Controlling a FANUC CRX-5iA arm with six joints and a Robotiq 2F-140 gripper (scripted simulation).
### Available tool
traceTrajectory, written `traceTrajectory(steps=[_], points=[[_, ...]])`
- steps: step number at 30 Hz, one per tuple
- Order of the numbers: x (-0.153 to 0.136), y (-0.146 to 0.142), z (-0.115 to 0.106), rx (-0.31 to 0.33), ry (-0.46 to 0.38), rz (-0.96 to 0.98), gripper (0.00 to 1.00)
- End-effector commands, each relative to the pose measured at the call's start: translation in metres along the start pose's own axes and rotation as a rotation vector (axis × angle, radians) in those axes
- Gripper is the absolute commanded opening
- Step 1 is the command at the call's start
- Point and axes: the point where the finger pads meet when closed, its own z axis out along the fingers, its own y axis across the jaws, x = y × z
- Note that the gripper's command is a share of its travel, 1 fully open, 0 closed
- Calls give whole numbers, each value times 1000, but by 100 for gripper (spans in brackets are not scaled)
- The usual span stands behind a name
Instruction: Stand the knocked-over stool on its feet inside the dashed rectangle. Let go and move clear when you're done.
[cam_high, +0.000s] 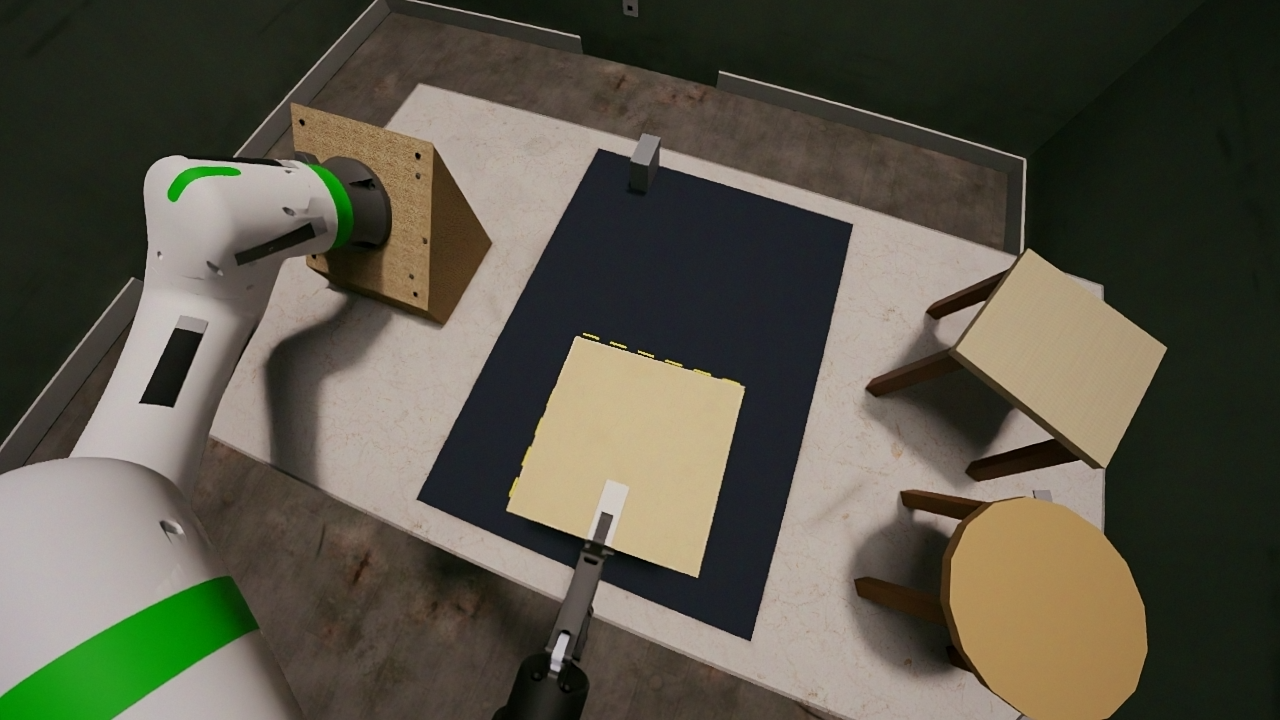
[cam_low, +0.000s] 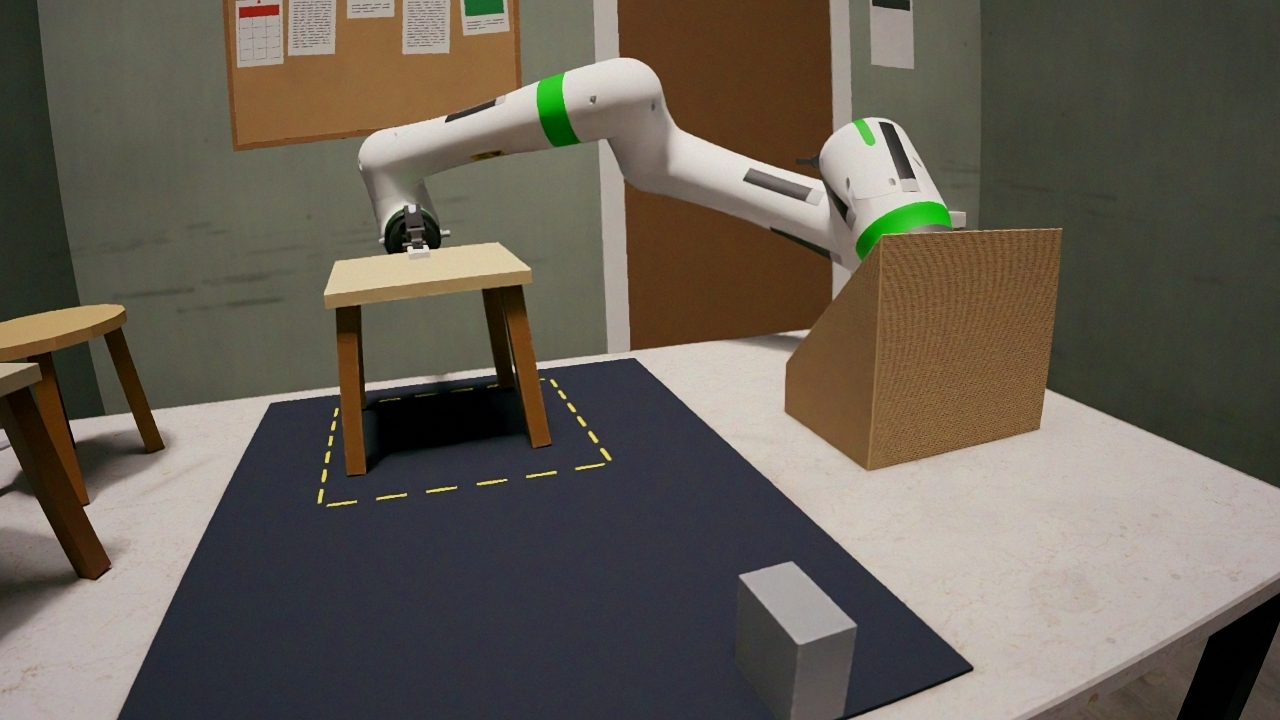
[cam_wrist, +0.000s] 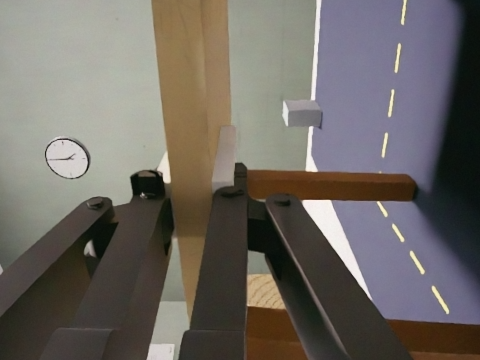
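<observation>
A stool with a square pale seat (cam_high: 633, 452) and brown legs stands upright on the dark mat. In the exterior view the stool (cam_low: 429, 273) has its visible feet inside the yellow dashed rectangle (cam_low: 460, 488). My gripper (cam_high: 611, 510) is shut on the near edge of the seat, one finger pad on top. In the exterior view the gripper (cam_low: 416, 248) grips the far edge of the seat. The wrist view shows the fingers clamped on the thin seat board (cam_wrist: 190, 107), with the legs and the dashed line to the right.
A square stool (cam_high: 1047, 358) and a round stool (cam_high: 1038, 608) stand at the table's right side. A grey block (cam_high: 643, 162) sits on the mat's far end. A cardboard wedge (cam_high: 393, 214) carries the arm's base.
</observation>
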Motion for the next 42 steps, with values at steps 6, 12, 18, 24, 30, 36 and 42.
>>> traceTrajectory(steps=[6, 12, 18, 24, 30, 36, 42], points=[[0, -1, 0, -1, 0, -2, 10], [0, -1, 0, -1, 0, -2, 10], [0, -1, 0, -1, 0, -2, 10], [0, -1, 0, -1, 0, -2, 33], [0, -1, 0, -1, 0, -2, 33], [0, -1, 0, -1, 0, -2, 33], [0, -1, 0, -1, 0, -2, 33]])
